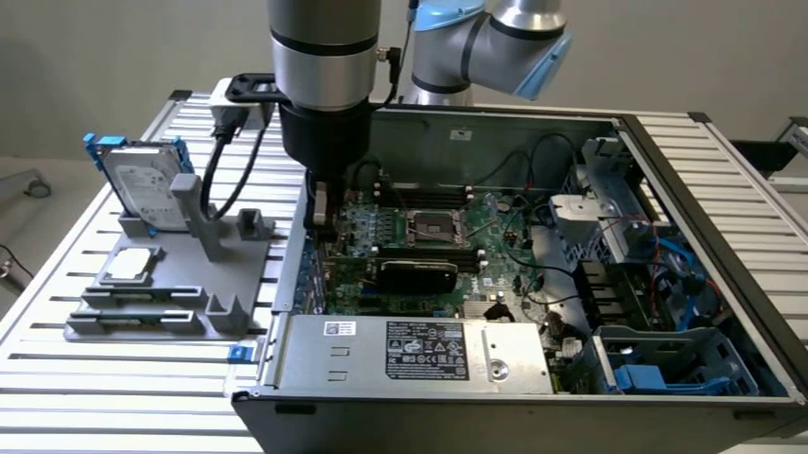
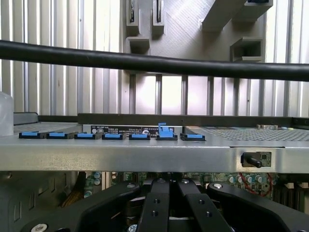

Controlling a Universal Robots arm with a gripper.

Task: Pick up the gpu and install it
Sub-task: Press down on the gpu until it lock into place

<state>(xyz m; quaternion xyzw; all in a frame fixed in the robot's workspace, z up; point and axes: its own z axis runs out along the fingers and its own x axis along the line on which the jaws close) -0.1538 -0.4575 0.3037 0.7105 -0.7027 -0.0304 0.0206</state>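
Note:
The gpu (image 1: 418, 274) shows its black rounded shroud, standing on the green motherboard (image 1: 378, 232) inside the open computer case, just in front of the processor socket. My gripper (image 1: 321, 219) hangs from the arm at the case's wall on the exterior view's left, a short way from the gpu and apart from it. Its fingers are shut, and I see nothing between them. In the wrist view the shut gripper (image 2: 169, 187) sits just inside the case's metal rim (image 2: 145, 154), which carries a row of blue clips (image 2: 113, 136).
A grey fixture (image 1: 189, 284) on the slatted table holds a silver hard drive with a blue frame (image 1: 142, 180) and a small flat processor chip. The power supply (image 1: 417, 348) fills the left half of the case's front. A black cable (image 2: 154, 64) crosses the wrist view.

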